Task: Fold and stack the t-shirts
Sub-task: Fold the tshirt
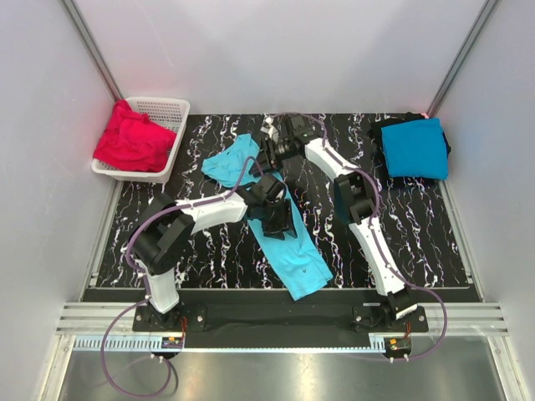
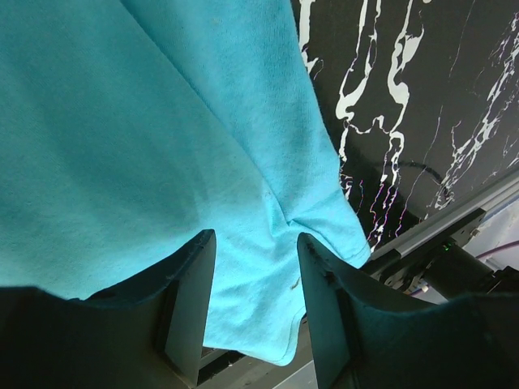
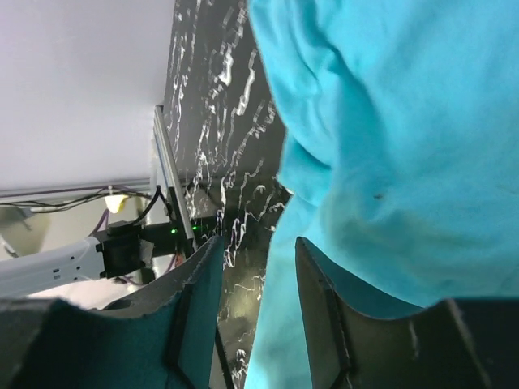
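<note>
I am holding my left gripper (image 1: 277, 219) over the near half of the turquoise shirt (image 1: 298, 261). The shirt is lying stretched slantwise from the middle of the counter's (image 1: 418, 238) near edge toward its far left corner. The gripper's fingers are standing wide apart and gripping nothing, with the cloth and its hem showing below the gap. I judge I am lining up to pinch that edge for a fold. Farther off, my right gripper (image 1: 269, 157) is hovering at the shirt's far end, likewise spread and empty. It is straddling the cloth's side edge, probably so that both ends can be lifted together. In the far right corner the blue shirt (image 1: 415, 147) is lying folded on the black shirt (image 1: 378, 132), starting the stack. In the far left corner red shirts (image 1: 129, 140) are sitting heaped in the basket (image 1: 167, 107), not yet folded.
</note>
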